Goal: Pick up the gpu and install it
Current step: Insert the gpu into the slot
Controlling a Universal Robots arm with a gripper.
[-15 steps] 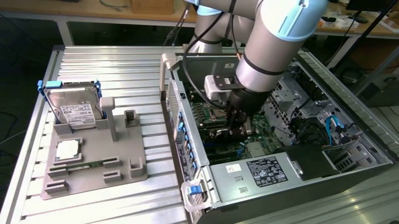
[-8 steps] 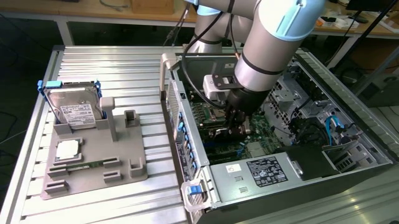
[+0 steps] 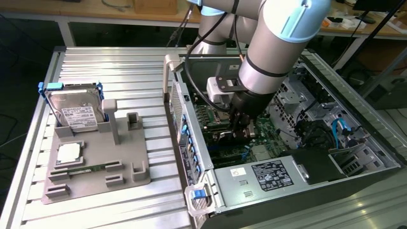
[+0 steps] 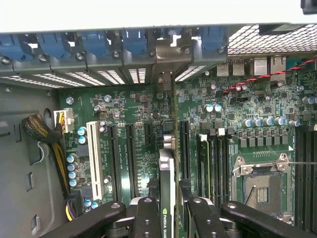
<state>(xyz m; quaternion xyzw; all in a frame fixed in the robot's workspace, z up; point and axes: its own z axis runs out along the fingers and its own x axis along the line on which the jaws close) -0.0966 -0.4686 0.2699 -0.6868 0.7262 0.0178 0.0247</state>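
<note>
While the gripper [image 4: 171, 207] hangs inside the open computer case [image 3: 356, 157], you can see its matte black fingers [image 4: 147, 218], jointed and studded with round screw heads, closed partway on the gpu [image 4: 166, 173]. They pinch the thin card from both faces. The card stands on edge between them, a narrow slab with a pale printed label along its rim, running straight out from the fingertips toward the perforated metal slot covers [image 4: 114, 75] at the case's rear wall. It sits just over the green motherboard [image 4: 138, 114], in line with the gap between two long black expansion slots [image 4: 131, 153]; you cannot tell whether its edge touches a slot.

Beside those slots lies a white plastic slot [image 4: 94, 153], and further off a square metal CPU socket [image 4: 260, 186] with a shiny frame. Glossy blue plastic clips [image 4: 99, 44] line the rear wall.

In the exterior view, the smooth grey arm [image 3: 279, 47] drops into the case at the frame's centre. At the frame's left, a silver hard drive [image 3: 76, 112] in a blue frame stands on a grey moulded tray [image 3: 95, 167], set on a ribbed aluminium table [image 3: 114, 67].
</note>
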